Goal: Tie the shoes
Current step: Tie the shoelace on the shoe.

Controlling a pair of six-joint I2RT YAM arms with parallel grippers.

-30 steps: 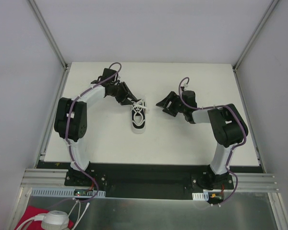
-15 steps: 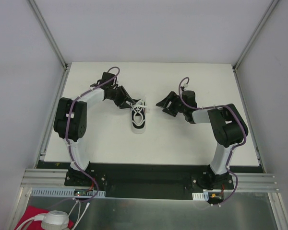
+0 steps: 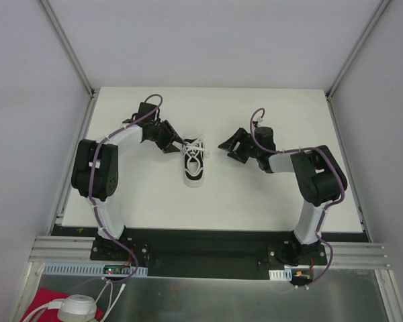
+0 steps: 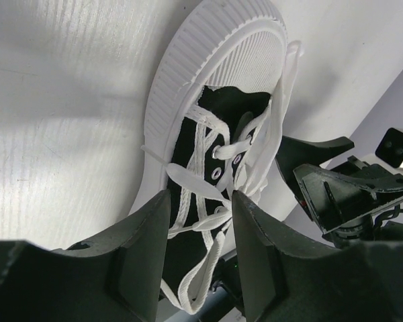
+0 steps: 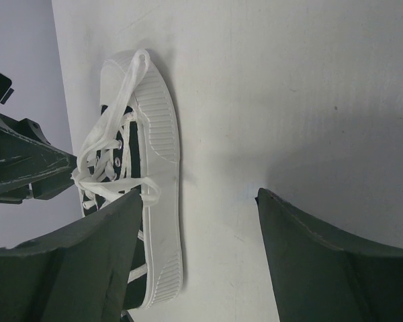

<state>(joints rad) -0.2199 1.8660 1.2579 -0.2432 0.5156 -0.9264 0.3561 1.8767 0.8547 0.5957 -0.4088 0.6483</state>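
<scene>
around the laces (image 4: 188, 178), left pincer (image 4: 200, 204) ajar

I'm looking down on a flat white rectangular tabletop (image 3: 141, 194), its surface faintly ribbed where the left wrist camera catches it up close. On it, a little left of the middle, rests a small black canvas sneaker with a white rubber sole and toe rim (image 3: 194, 168), toe pointing toward the near edge. Its long thin white laces (image 3: 197, 143) lie loose and untied, bunched over the far end of the shoe.
</scene>
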